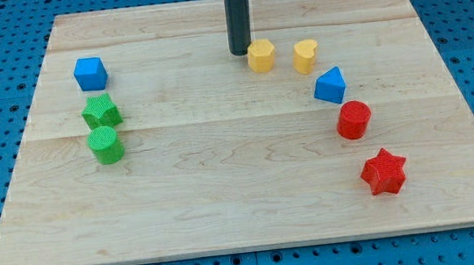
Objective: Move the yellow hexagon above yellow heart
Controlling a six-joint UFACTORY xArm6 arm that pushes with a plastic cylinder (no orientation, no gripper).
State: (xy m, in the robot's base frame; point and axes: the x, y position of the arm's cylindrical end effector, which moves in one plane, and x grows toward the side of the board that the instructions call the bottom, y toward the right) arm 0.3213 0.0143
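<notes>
The yellow hexagon (262,57) lies on the wooden board near the view's top centre. The yellow heart (305,56) lies just to its right, a small gap between them, at about the same height in the view. My tip (240,53) stands right beside the hexagon's left side, touching it or nearly so. The dark rod rises straight up from there out of the view's top.
A blue triangle (330,86), a red cylinder (354,119) and a red star (384,172) run down the right side. A blue cube (90,74), a green star (101,111) and a green cylinder (105,144) stand at the left. The board's edge (258,247) borders blue pegboard.
</notes>
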